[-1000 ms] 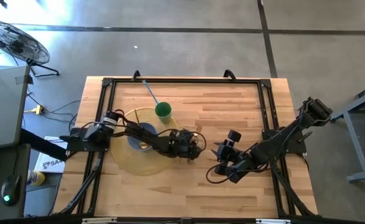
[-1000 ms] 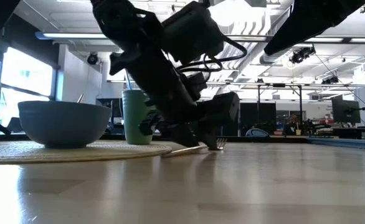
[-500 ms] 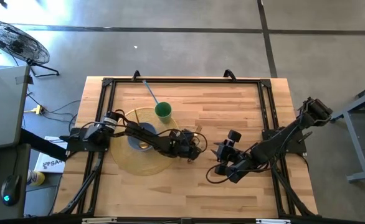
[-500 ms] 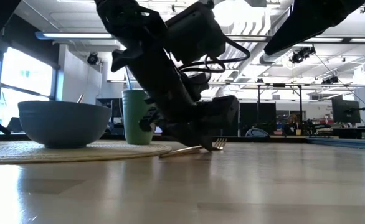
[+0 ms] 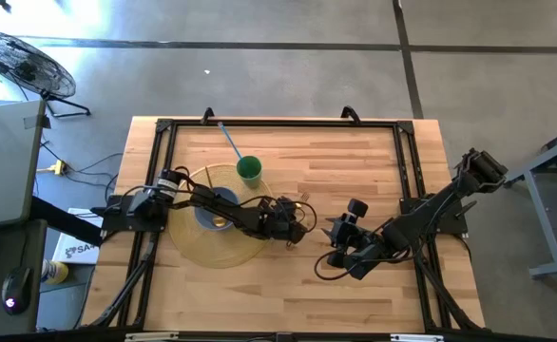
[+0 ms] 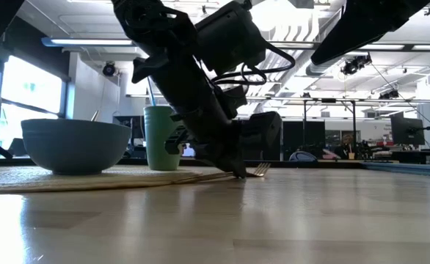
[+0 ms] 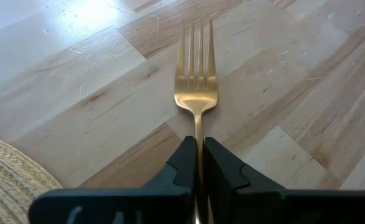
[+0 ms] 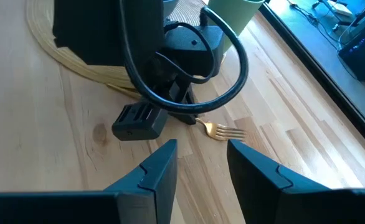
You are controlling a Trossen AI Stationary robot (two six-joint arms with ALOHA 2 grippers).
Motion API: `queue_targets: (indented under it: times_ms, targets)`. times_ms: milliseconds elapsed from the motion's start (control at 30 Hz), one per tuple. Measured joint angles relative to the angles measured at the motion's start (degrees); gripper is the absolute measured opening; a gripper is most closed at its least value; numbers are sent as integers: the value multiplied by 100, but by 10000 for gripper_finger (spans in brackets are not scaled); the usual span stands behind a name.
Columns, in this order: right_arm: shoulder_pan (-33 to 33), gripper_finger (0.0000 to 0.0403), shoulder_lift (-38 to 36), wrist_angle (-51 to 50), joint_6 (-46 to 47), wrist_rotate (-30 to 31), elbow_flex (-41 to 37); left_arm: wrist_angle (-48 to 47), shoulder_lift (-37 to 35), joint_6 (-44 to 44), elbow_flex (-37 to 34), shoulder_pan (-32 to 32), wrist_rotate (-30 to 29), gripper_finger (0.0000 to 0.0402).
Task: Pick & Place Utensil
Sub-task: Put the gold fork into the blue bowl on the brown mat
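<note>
A gold fork [image 7: 195, 93] lies on the wooden table just right of a round woven placemat [image 5: 193, 249], tines toward the far right. It also shows as the fork [image 5: 304, 199] from above and the fork [image 8: 223, 132] from the right wrist. My left gripper [image 5: 295, 212] reaches over the mat from the left and is shut on the fork. My right gripper [image 5: 335, 245] waits open to the fork's right, nearer the near edge, its fingers [image 8: 164, 168] spread. My left gripper pinches the fork's handle just behind the head [image 7: 198, 132] between its two fingers [image 7: 185, 158]. It comes slanting down from the table's left, roughly along the fork. The tines [image 6: 261, 169] stand slightly above the table; the handle's far end is hidden behind the gripper.
On the placemat stand a grey-blue bowl [image 6: 75, 145] with a gold utensil in it and a green cup [image 5: 249, 169]. A blue utensil [image 5: 229, 141] stands in the cup. A black frame [image 5: 278, 123] runs round the table. Bare wood lies near the near edge.
My left gripper has closed on the fork. The fork, flat on the table a second ago, now has its tined end raised slightly.
</note>
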Motion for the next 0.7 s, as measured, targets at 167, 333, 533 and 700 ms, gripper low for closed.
queue_targets:
  times_ms: [167, 333, 533, 700]
  targets:
    - [0, 134, 0, 0, 2, -162, 0, -142, 19, 1, 181, -48, 52, 26]
    - [6, 134, 0, -2, 5, -325, 0, -496, 46, 98, 647, -114, 428, 15]
    - [252, 134, 0, -35, 145, -301, 0, -1168, -172, -68, 913, -349, 286, 9]
    - [515, 134, 0, -84, 313, -71, -9, -2312, -690, -785, 920, -740, -136, 11]
